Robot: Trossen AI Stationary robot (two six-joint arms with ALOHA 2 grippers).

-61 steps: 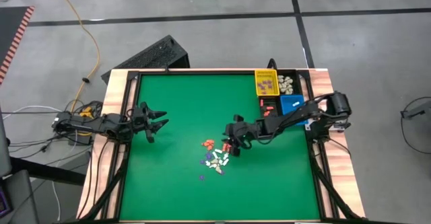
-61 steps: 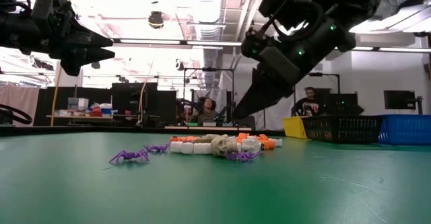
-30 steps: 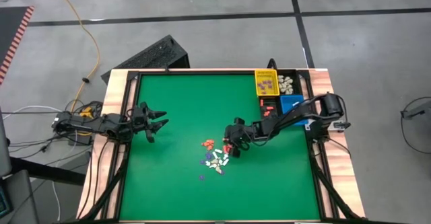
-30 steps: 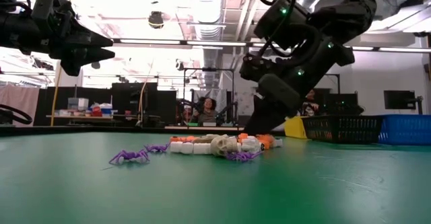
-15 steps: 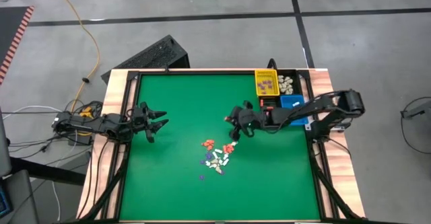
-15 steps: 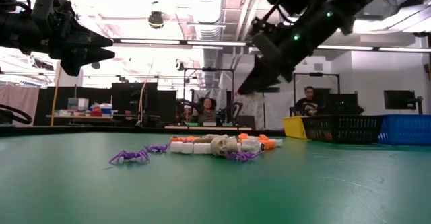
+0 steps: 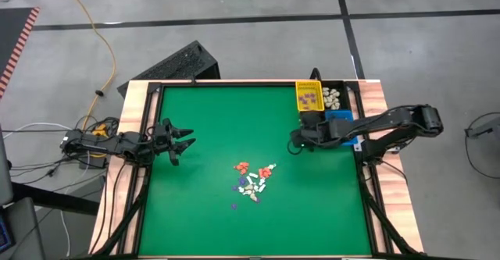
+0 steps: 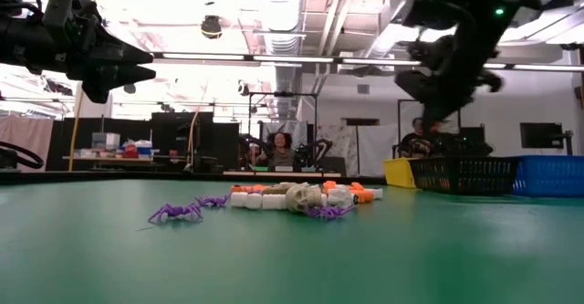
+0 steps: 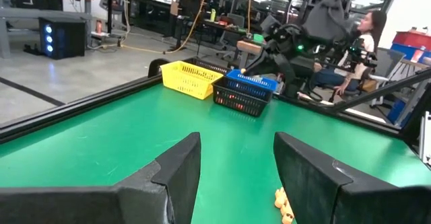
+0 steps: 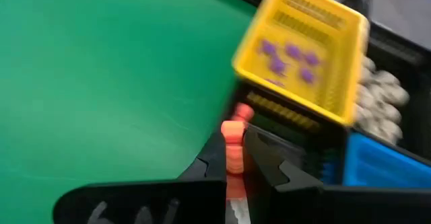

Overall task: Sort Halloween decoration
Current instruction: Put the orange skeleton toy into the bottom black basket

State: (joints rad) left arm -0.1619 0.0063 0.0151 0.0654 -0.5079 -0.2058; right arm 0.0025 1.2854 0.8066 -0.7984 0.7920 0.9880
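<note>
**Orange trinket pinched by its lower end, hanging over the black bin**

The right gripper (image 10: pixel 236 158) is pinching an orange-red trinket (image 10: pixel 234 145) between nearly closed fingers, with most of the piece sticking out past the tips. In the high view the right gripper (image 7: pixel 294 141) is hovering over the black bin (image 7: pixel 312 122).

The grip is looking thin: because so little of the trinket is sitting between the pads, a jolt could be swinging it sideways or flicking it out. Letting go from here would probably be dropping it into the black bin. The bins are standing packed together, so a small overshoot past the black bin could be landing orange among the purple pieces in the yellow bin (image 10: pixel 306 46), or in the blue bin (image 7: pixel 339 121) next door.

Beyond the black bin, cream pieces (image 10: pixel 380 86) are lying in a further compartment. The remaining decoration pile (image 7: pixel 251 180) is waiting well apart from the black bin, toward mid-mat, with a purple spider (image 8: pixel 173 213) straying at its edge. The left gripper (image 7: pixel 181 140) is idling part open and empty, far across the mat from the black bin.
</note>
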